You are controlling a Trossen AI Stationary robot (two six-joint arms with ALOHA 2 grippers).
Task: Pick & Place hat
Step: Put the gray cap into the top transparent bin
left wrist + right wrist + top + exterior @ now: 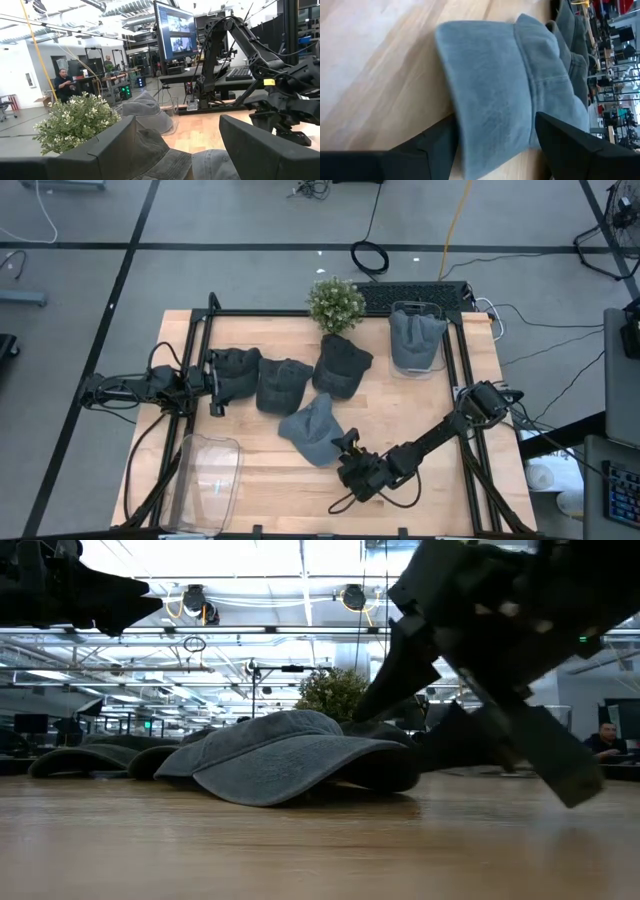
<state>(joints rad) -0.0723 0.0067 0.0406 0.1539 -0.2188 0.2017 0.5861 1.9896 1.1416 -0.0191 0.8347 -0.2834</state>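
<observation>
A light grey cap (312, 430) lies on the wood near the table's middle, resting on its brim and crown (285, 755). My right gripper (344, 443) is low at the cap's near-right side. It is open, with one finger on each side of the cap's brim (485, 105). My left gripper (214, 386) waits open at the table's left, by the leftmost dark cap (238, 368). A row of three dark caps runs from there toward the plant.
A clear bin (417, 338) at the far right holds a grey cap. An empty clear bin (205, 478) sits at the near left. A small potted plant (335, 304) stands at the far edge. Bare wood lies along the near edge.
</observation>
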